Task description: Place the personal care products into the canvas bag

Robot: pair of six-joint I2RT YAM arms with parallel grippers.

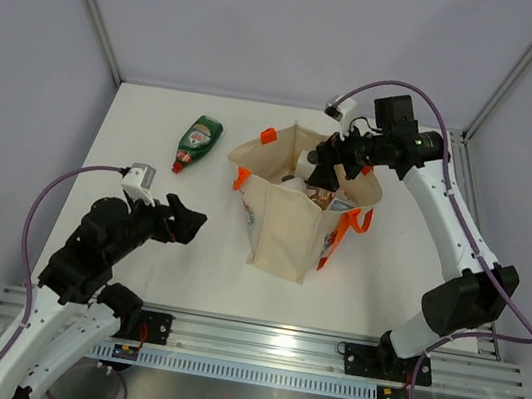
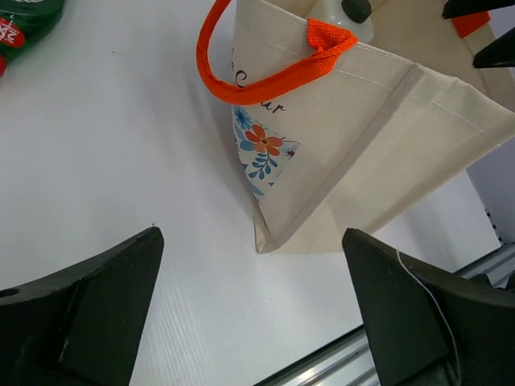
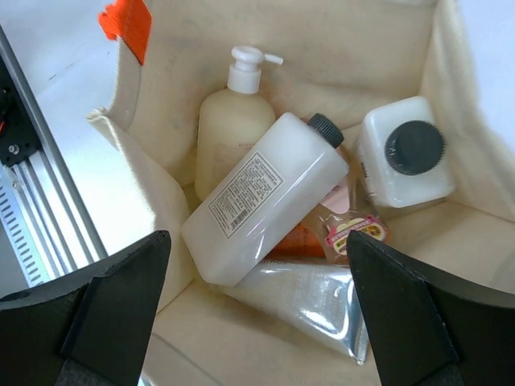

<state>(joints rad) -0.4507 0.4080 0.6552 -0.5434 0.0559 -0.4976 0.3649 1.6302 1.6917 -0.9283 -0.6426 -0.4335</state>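
The beige canvas bag with orange handles stands upright mid-table. My right gripper is open and empty just above its mouth. In the right wrist view the bag holds a cream pump bottle, a white black-capped bottle, a squat white black-capped container, a pink clear bottle, an orange cylinder and a white tube. The green red-capped bottle lies on the table left of the bag. My left gripper is open and empty, left of the bag.
The bag's orange handle hangs over its near side above the flower print. The green bottle's edge shows in the left wrist view. A metal rail runs along the near table edge. White walls enclose the table.
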